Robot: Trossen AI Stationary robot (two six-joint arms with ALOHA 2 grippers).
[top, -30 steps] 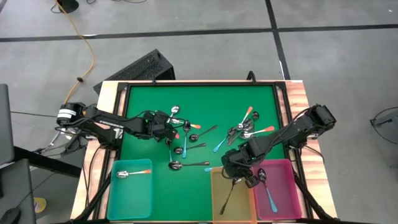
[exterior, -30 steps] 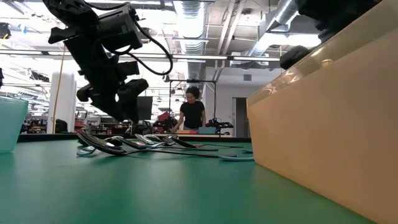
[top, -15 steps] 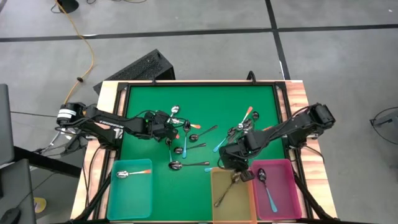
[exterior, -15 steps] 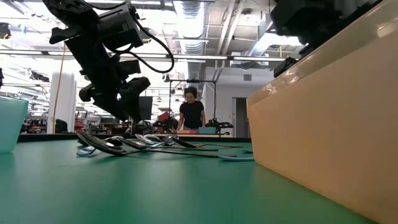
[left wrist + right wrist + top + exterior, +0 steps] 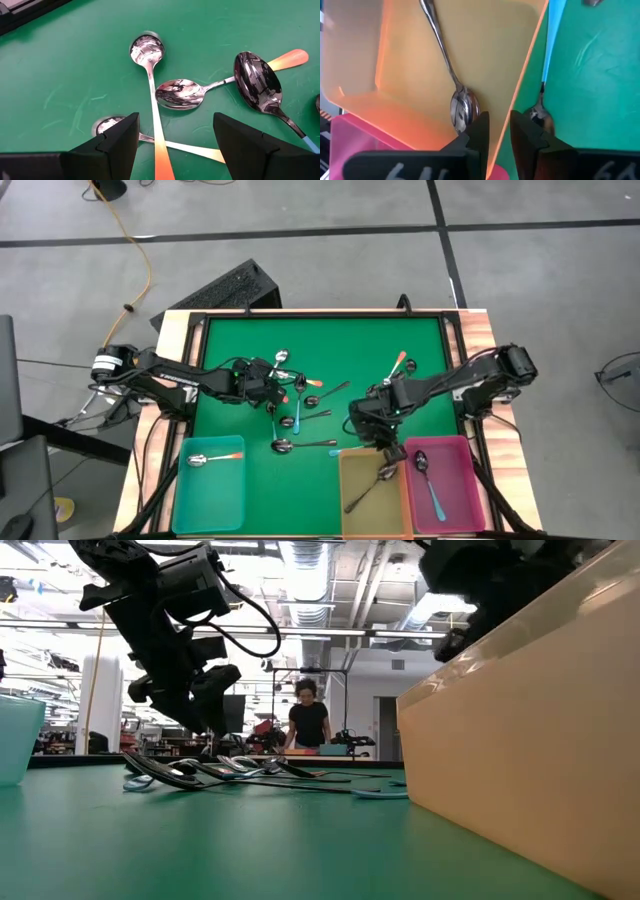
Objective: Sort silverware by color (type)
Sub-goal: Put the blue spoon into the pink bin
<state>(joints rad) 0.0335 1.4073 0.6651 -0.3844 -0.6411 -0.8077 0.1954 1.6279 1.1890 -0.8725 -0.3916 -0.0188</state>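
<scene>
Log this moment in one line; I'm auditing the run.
right tool: empty, above yellow plastic bin | plain metal spoon: in bin | left tool: open over orange-handled spoons

we see spoons (image 5: 179,93) with mirror-glossy metal bowls, a matt green mat (image 5: 240,340), and a smooth plastic yellow bin (image 5: 485,45).

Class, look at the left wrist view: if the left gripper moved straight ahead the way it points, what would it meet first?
Most likely the orange-handled spoon lying between the open jaws of the left gripper, its handle running back toward the camera. Depth is unclear, but the green mat lies just beneath it.
</scene>
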